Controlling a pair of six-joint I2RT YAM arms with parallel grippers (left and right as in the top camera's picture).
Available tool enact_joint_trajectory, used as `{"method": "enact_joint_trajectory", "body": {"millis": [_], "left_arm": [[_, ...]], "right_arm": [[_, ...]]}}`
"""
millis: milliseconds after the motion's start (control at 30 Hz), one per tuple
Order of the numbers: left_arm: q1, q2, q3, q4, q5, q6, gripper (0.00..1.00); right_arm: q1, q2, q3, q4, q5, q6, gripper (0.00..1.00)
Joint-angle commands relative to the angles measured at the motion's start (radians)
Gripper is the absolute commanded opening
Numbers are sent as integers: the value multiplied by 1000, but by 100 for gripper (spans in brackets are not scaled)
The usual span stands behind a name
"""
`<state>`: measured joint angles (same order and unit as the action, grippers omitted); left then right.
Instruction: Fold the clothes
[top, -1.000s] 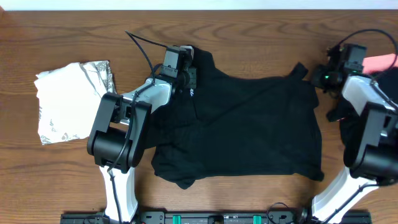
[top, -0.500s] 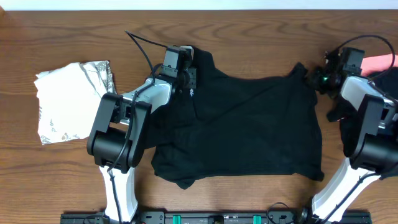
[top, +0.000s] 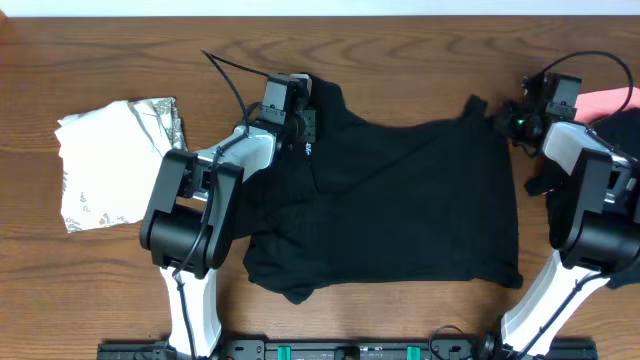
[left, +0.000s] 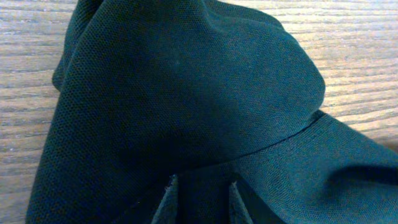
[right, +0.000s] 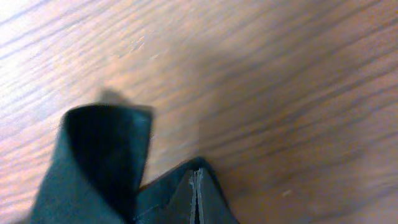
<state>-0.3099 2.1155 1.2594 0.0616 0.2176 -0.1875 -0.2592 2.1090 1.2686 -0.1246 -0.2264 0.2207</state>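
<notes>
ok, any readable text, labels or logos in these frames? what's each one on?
No text can be read in any view.
white mark on the black shirt: too small to read.
grey print on the white garment: a pattern, no words legible.

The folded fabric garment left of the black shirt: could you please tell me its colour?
The folded fabric garment is white with grey print, best seen in the overhead view.
</notes>
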Motion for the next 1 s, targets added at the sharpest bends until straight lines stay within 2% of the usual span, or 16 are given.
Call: {"method": "enact_joint_trajectory", "body": {"millis": [0, 133, 267, 367, 433, 567, 767, 967], "left_arm": [[12, 18, -12, -19, -11, -16, 29], [24, 18, -12, -23, -13, -17, 29], [28, 18, -12, -23, -13, -17, 29], [28, 18, -12, -24, -13, -17, 29], [28, 18, -12, -26, -13, -17, 29], [28, 18, -12, -35, -13, -17, 29], [28, 18, -12, -47, -13, -16, 29], [28, 18, -12, -47, -13, -16, 29]], "right_arm": [[-23, 68, -20, 8, 156, 27, 1], [-60, 99, -19, 28, 166, 89, 1], [-87, 106, -19, 25, 117, 77, 4], [-90, 105, -9, 24, 6, 24, 31], [-90, 104, 4, 17, -90, -9, 39], [-87, 88, 40, -19, -239, -27, 41], [-87, 56, 75, -89, -288, -27, 48], [-87, 43, 78, -100, -396, -43, 48]]}}
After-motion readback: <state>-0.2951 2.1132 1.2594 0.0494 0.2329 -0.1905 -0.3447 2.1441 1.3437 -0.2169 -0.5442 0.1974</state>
